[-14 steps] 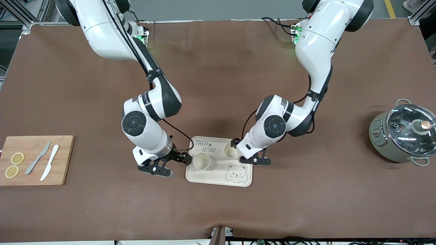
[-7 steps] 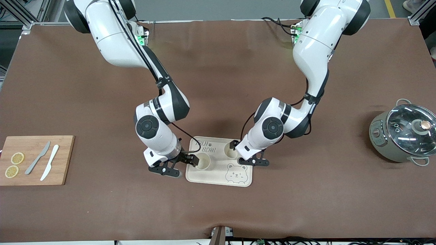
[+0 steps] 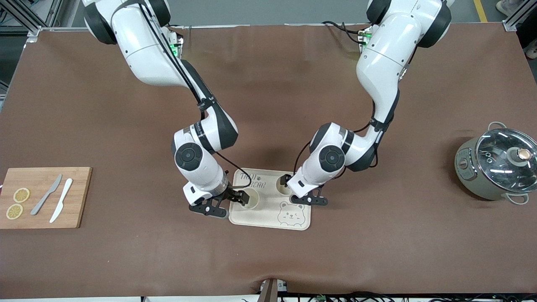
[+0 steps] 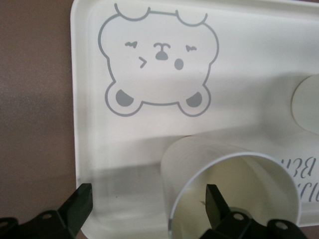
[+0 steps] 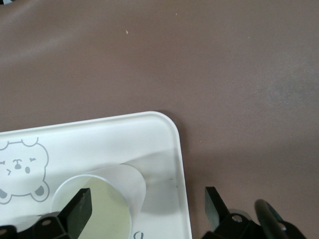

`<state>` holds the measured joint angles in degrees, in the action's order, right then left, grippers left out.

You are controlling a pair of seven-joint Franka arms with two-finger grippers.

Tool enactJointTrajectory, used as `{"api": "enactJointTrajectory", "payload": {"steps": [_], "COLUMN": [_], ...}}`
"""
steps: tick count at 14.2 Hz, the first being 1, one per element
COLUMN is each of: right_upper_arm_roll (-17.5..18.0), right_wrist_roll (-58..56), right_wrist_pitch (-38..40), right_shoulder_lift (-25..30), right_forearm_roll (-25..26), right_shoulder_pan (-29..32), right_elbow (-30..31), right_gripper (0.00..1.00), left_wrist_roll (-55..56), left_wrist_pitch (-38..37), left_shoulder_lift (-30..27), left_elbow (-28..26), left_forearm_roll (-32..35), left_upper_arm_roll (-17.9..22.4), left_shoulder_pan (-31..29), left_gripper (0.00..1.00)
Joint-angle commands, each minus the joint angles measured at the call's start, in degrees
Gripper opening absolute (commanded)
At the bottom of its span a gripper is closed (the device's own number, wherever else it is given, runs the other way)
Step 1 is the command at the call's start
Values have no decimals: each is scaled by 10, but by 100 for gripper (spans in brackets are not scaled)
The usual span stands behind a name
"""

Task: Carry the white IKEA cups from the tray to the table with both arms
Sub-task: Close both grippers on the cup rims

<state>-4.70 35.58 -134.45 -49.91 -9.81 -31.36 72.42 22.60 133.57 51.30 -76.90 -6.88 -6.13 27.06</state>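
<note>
Two white cups stand upright on the bear-printed tray (image 3: pixel 268 216). One cup (image 3: pixel 253 202) is at the tray's right-arm end. The other cup (image 3: pixel 282 188) is farther from the front camera, toward the left-arm end. My right gripper (image 3: pixel 225 203) is open. One finger is over the first cup's mouth (image 5: pixel 99 204) and the other is over the table off the tray's edge (image 5: pixel 147 205). My left gripper (image 3: pixel 300 191) is open across the second cup's wall (image 4: pixel 234 194). One finger is inside its mouth and the other is over the tray's rim (image 4: pixel 148 206).
A wooden cutting board (image 3: pixel 42 212) with two lemon slices and two knives lies at the right arm's end of the table. A grey pot with a glass lid (image 3: pixel 499 165) stands at the left arm's end. Brown table surrounds the tray.
My right gripper moved toward the tray until one finger came over the cup at that end. My left gripper shifted slightly toward the right arm's end. Both cups stayed in place.
</note>
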Motion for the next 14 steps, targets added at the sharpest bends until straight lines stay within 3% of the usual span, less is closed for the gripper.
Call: {"api": "enactJointTrajectory", "payload": {"steps": [1, 8, 9, 10, 14], "right_upper_arm_roll": [-6, -6, -6, -6, -6], "right_wrist_roll": [10, 25, 25, 24, 23], "right_wrist_pitch": [0, -2, -2, -2, -8], "right_shoulder_lift": [-13, -25, -27, -27, -33], "right_forearm_roll": [-6, -3, -2, -1, -1], "right_shoulder_pan": [-11, -20, -20, -20, -20], "right_elbow": [-20, -18, -18, -18, -18], "right_gripper": [100, 100, 100, 100, 100], "left_wrist_roll": [-4, 7, 20, 31, 32], "left_wrist_pitch": [1, 12, 16, 5, -27], "left_shoulder_lift": [6, 13, 13, 1, -1], "left_elbow": [13, 14, 15, 14, 16], "left_forearm_roll": [-8, -8, -9, -14, -10], "left_upper_arm_roll": [8, 8, 8, 4, 7], "left_shoulder_pan": [7, 17, 18, 13, 16], "left_gripper": [100, 100, 75, 1, 0]}}
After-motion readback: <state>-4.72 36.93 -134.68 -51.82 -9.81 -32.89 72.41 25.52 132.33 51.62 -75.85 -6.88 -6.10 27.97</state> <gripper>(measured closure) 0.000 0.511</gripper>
